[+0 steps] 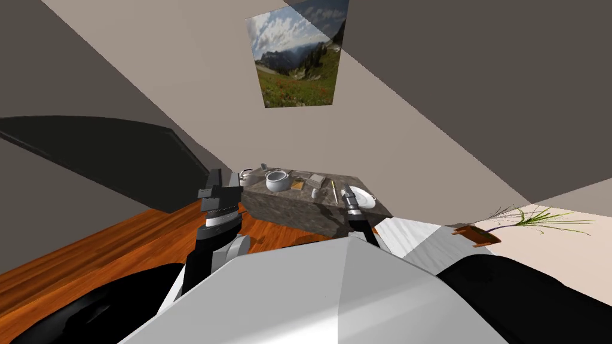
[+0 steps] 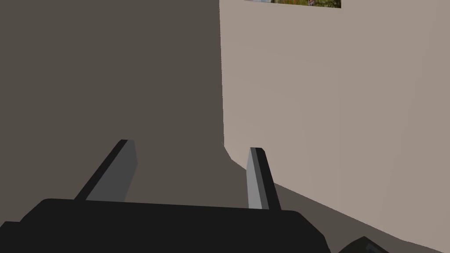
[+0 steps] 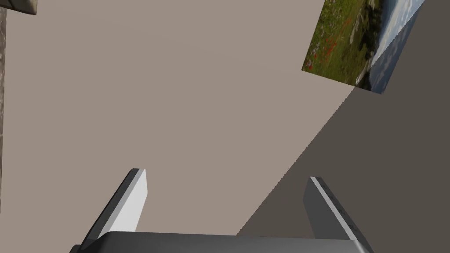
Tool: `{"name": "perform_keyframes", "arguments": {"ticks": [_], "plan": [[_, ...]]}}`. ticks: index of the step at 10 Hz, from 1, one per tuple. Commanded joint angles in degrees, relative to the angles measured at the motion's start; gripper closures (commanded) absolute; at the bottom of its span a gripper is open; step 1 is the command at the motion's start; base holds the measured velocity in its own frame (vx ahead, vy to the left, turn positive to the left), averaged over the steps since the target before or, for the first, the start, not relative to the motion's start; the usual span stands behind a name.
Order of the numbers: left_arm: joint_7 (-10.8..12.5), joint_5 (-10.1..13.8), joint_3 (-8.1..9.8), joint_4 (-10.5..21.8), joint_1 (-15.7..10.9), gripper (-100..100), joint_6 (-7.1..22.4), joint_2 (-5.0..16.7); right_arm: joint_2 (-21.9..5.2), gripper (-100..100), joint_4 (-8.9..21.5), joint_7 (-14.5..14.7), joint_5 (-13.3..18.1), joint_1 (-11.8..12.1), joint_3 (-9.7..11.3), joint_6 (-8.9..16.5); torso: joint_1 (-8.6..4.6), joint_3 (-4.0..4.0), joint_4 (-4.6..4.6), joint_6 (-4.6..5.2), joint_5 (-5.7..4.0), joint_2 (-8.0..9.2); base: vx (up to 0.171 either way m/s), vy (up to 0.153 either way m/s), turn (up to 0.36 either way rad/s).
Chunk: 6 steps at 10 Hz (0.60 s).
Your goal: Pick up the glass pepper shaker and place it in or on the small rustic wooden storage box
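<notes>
The pepper shaker [image 1: 314,193] is a small pale bottle standing near the front edge of a mottled stone-look table [image 1: 287,209]. Just behind it lies a small grey-tan box [image 1: 315,178]. My right gripper [image 1: 346,193] hangs over the table's right part, a short way to the right of the shaker and apart from it. Its fingers [image 3: 132,202] stand open with nothing between them. My left gripper [image 1: 214,178] is raised at the table's left end, and its fingers [image 2: 257,180] are open and empty too.
Also on the table are a white pot [image 1: 276,180], a flat brown piece [image 1: 297,186], a thin yellow stick [image 1: 333,186] and a white plate [image 1: 364,197]. A potted grass plant [image 1: 478,234] lies on the floor to the right. The floor on the left is orange wood.
</notes>
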Motion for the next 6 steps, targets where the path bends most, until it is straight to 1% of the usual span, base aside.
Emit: {"name": "perform_keyframes", "arguments": {"ticks": [1,2,4,6], "plan": [[0.0,0.0,0.0,0.0,0.0,0,0.0,0.0,-0.27,-100,1.04,1.28,1.8,0.31,-0.56,0.22,0.0,0.0,0.0,0.0,0.0,0.0,-0.102,0.221,-0.16],[0.0,0.0,0.0,0.0,0.0,0,0.0,0.0,-0.28,-100,1.91,2.08,2.91,0.35,-0.84,0.25,-0.1,0.04,0.02,-0.01,-0.02,0.08,-0.072,0.207,-0.15],[0.0,0.0,0.01,0.0,0.0,0,0.0,0.01,-0.26,-100,3.7,3.77,5.17,0.41,-1.48,0.41,-0.25,-0.07,-0.02,-0.01,-0.05,-0.13,-0.043,0.179,-0.164],[0.0,0.0,0.0,0.0,0.0,0,0.0,0.0,-0.27,-100,5.57,5.59,7.45,0.39,-2.25,0.74,-0.18,-0.05,-0.02,-0.02,-0.04,-0.08,-0.069,0.215,-0.125]]}}
